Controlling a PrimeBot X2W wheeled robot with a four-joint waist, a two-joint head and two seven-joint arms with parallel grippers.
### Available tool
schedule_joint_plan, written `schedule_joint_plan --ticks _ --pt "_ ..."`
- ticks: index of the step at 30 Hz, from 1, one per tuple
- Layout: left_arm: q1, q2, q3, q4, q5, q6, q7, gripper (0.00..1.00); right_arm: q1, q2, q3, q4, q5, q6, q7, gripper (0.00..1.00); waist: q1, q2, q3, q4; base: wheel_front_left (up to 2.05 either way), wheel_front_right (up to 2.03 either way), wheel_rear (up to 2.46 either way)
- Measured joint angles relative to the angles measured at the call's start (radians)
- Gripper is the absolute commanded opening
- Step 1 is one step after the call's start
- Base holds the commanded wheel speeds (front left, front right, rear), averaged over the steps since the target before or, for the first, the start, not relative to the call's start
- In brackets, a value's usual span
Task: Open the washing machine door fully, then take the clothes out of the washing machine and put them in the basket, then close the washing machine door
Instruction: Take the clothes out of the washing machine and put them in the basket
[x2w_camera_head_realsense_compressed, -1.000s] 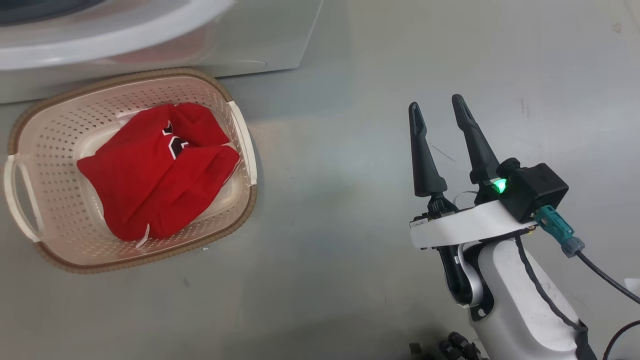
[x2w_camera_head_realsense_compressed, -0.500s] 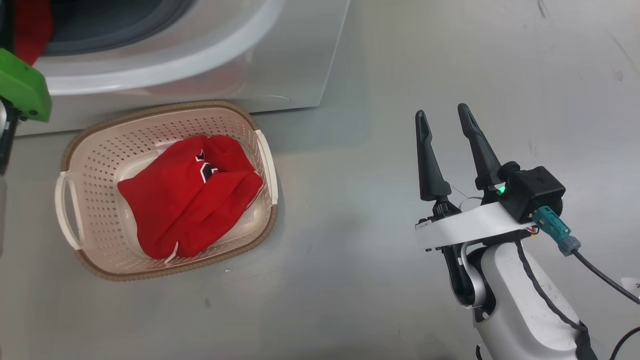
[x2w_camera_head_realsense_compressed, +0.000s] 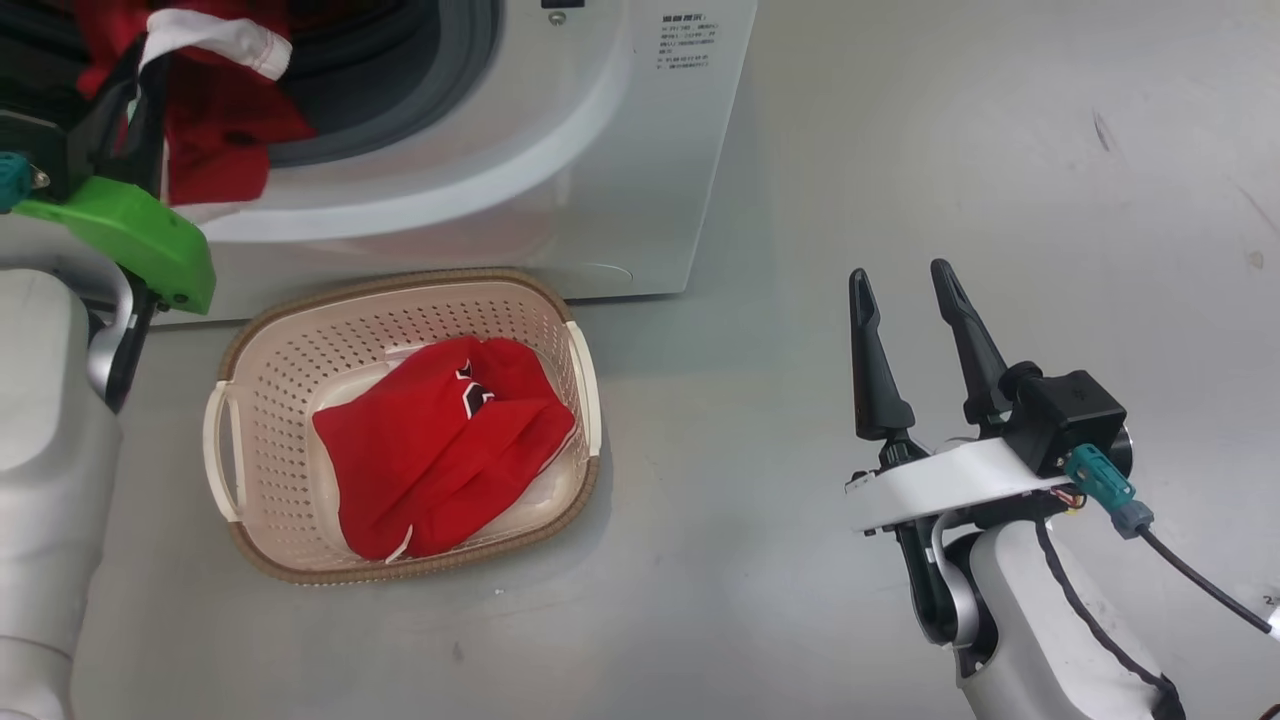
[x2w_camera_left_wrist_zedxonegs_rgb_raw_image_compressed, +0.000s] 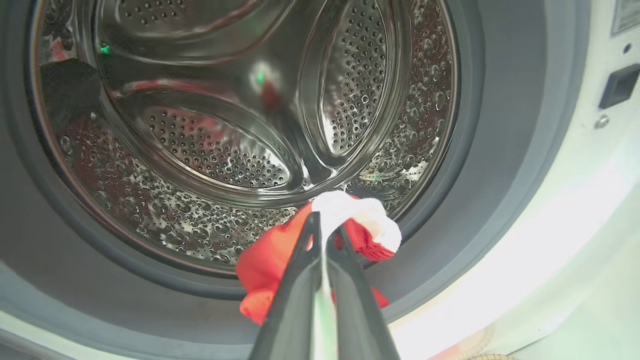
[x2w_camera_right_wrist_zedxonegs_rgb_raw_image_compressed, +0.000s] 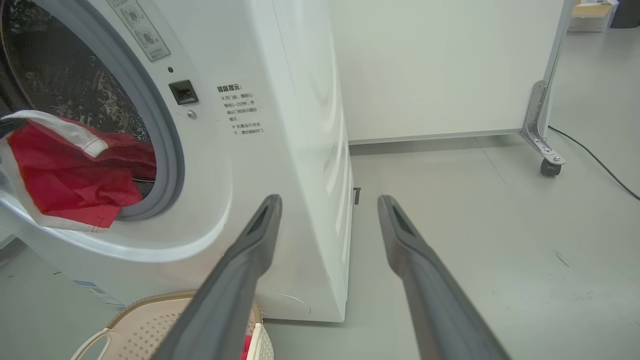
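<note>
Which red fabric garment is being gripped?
The red garment with white trim at the white washing machine's mouth, pinched by the left gripper; the other red garment lies loose in the cream perforated basket.

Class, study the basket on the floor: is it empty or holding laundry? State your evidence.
Not empty. The basket holds a crumpled red garment lying on its bottom, with bare perforated wall showing around it.

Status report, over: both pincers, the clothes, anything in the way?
Left pincer shut on red garment at washing machine mouth. Right pincer open, empty. Other garment lies in basket. No obstacle seen toward basket.
</note>
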Motion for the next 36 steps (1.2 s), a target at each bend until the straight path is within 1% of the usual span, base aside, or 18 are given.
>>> schedule_joint_plan --ticks 7,8,9,13,16,20,25,29,36 --pt "0.043 -0.016 0.02 -0.09 -0.023 0.0 -0.003 0.0 0.027 0.0 -0.008 0.015 0.0 0.0 0.0 1.0 0.0 0.0 -0.053 0.018 0.0 0.0 0.0" --pt "0.044 -0.024 0.033 -0.151 -0.023 0.0 -0.003 0.0 0.032 0.0 -0.011 0.017 -0.002 0.001 0.0 1.0 0.0 0.0 -0.069 0.024 0.0 0.0 0.0" --pt "0.044 -0.024 0.033 -0.151 -0.023 0.0 -0.003 0.0 0.032 0.0 -0.011 0.017 -0.002 0.001 0.0 1.0 0.0 0.0 -0.069 0.024 0.0 0.0 0.0" --pt "0.053 -0.029 0.064 -0.25 -0.023 0.0 -0.007 0.0 0.044 0.0 -0.014 0.022 -0.004 0.002 0.0 1.0 0.0 0.0 -0.098 0.035 0.0 0.0 0.0" --pt "0.082 -0.029 0.069 -0.302 -0.012 0.0 -0.007 0.0 0.047 0.0 -0.017 0.023 -0.004 0.011 0.0 1.0 -0.0001 0.0 -0.116 0.043 0.0 0.0 0.0" --pt "0.131 -0.035 0.089 -0.37 -0.012 0.0 -0.007 0.0 0.056 0.0 -0.016 0.025 -0.004 0.012 0.0 1.0 0.0 0.0 -0.137 0.05 0.0 0.0 0.0" --pt "0.147 -0.041 0.124 -0.478 -0.012 0.001 -0.007 0.0 0.066 0.0 -0.011 0.025 -0.004 0.02 0.0 1.0 0.0 0.0 -0.151 0.056 0.0 0.0 0.0" --pt "0.163 -0.045 0.141 -0.564 0.002 0.012 -0.008 0.0 0.066 0.0 -0.013 0.026 -0.004 0.022 0.0 1.0 0.0 0.0 -0.156 0.058 0.0 0.0 0.0" --pt "0.213 -0.053 0.154 -0.639 0.015 0.012 -0.008 0.0 0.067 0.0 -0.011 0.026 -0.003 0.028 0.0 1.0 -0.0001 0.0 -0.166 0.062 0.0 0.0 0.0"
